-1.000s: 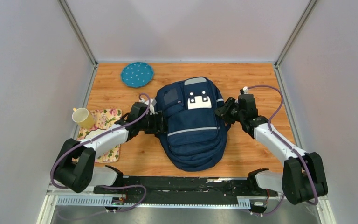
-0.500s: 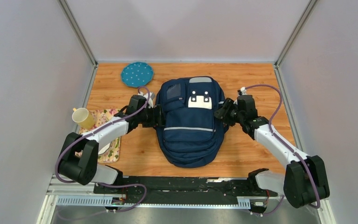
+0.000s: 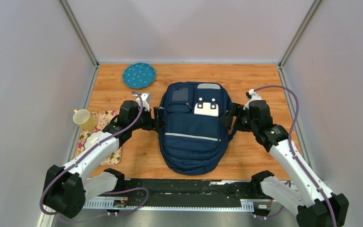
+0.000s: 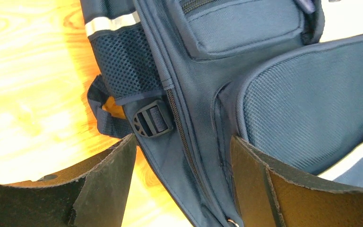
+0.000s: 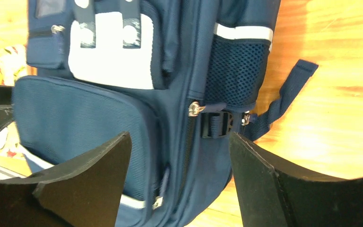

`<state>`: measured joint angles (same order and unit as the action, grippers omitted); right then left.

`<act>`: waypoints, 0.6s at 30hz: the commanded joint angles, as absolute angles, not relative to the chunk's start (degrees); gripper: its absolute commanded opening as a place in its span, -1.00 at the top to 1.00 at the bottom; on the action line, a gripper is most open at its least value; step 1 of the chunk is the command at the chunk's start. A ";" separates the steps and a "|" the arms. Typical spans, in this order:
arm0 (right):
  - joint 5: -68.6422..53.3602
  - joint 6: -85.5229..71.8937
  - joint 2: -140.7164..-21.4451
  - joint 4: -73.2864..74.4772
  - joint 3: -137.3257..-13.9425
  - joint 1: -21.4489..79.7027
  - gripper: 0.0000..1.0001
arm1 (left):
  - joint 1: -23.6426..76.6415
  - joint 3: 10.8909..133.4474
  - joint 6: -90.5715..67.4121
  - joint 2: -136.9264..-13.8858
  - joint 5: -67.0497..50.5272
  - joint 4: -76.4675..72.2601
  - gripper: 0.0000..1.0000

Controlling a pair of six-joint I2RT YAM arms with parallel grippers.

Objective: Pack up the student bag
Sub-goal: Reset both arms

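Left gripper [image 4: 183,142]: fingers apart, beside the bag [image 3: 194,132], 9 o'clock.
Right gripper [image 5: 179,137]: fingers apart, 3 o'clock.
Risk: I feared pinching a buckle [image 4: 150,122] and dragging the bag askew.

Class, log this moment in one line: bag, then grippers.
bag: large navy blue fabric backpack, front-up on wooden table | left gripper: open, at its side | right gripper: open, at its side

The left arm [image 3: 94,151] and right arm [image 3: 290,158] have white link shells, black joint housings and 1 purple cable [image 3: 295,106] apiece, above a black base rail [image 3: 184,185]. The left end effector [image 4: 182,184] and right end effector [image 5: 179,184] each show 2 flat black fingers [image 4: 104,189] with rough edges.
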<state>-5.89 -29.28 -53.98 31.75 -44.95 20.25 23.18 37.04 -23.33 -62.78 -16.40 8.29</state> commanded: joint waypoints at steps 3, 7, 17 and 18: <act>2.87 -28.13 -44.84 31.64 -45.35 21.09 -0.68 | 24.52 37.97 -21.10 -56.87 -19.34 5.71 -0.61; 5.10 -28.48 -44.30 33.74 -46.23 20.74 -0.79 | 24.52 37.97 -20.22 -54.41 -16.71 6.85 -0.61; 7.64 -29.62 -46.50 38.49 -49.13 20.30 -0.80 | 24.52 39.64 -18.90 -50.10 -8.89 14.67 -0.62; 7.91 -29.79 -46.23 38.50 -48.78 20.30 -0.80 | 24.52 39.81 -19.07 -49.92 -7.14 15.63 -0.62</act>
<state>5.28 -29.08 -46.57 37.06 -45.74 20.60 24.38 36.95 -20.47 -51.37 -12.25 11.03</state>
